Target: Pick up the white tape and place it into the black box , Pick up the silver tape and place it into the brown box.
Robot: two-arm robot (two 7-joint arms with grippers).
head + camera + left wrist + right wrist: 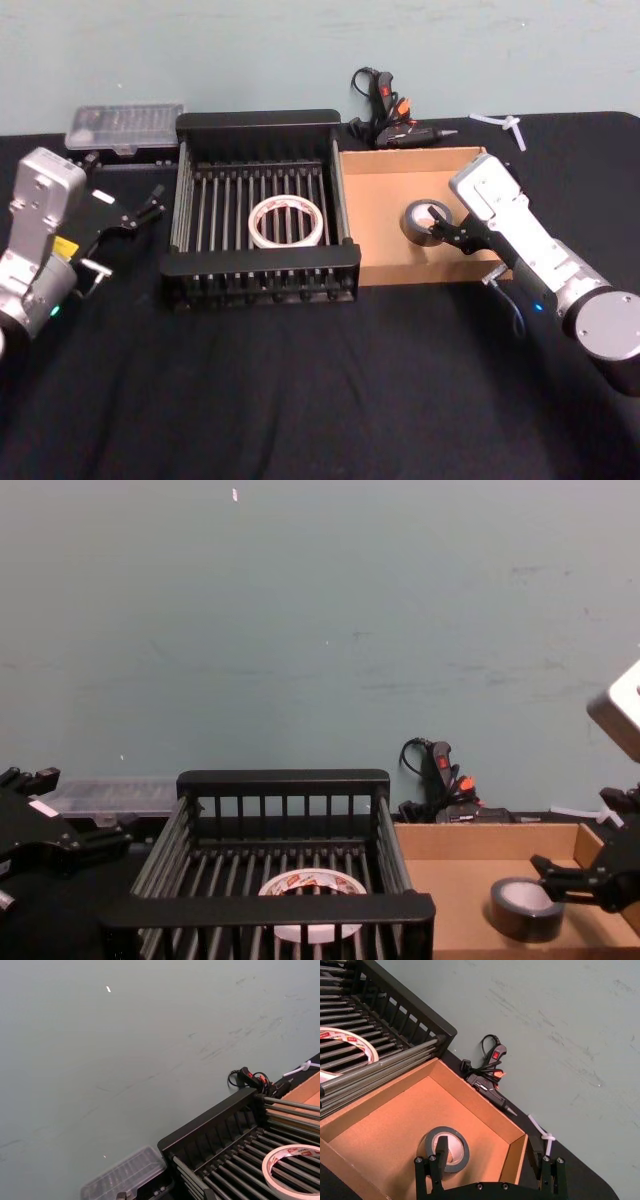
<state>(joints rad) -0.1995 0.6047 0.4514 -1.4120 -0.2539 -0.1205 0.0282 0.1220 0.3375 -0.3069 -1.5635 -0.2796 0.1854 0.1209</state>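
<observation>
Head view: black box (262,125) centre, white tape (286,221) flat on its slatted floor. Brown box (384,178) touching its right side, silver tape (427,221) lying inside. Right gripper (447,236) over that roll, fingers spread, nothing grasped. Left gripper (150,209) left of the crate, fingers parted, empty. Behind: clear plastic case (124,126), glue gun (390,118).

Left wrist view: printing inside the tape core, unreadable.

Right wrist view: one finger (439,1152) across the roll's hole.

Chest view: crate rim partly hides the white ring.
</observation>
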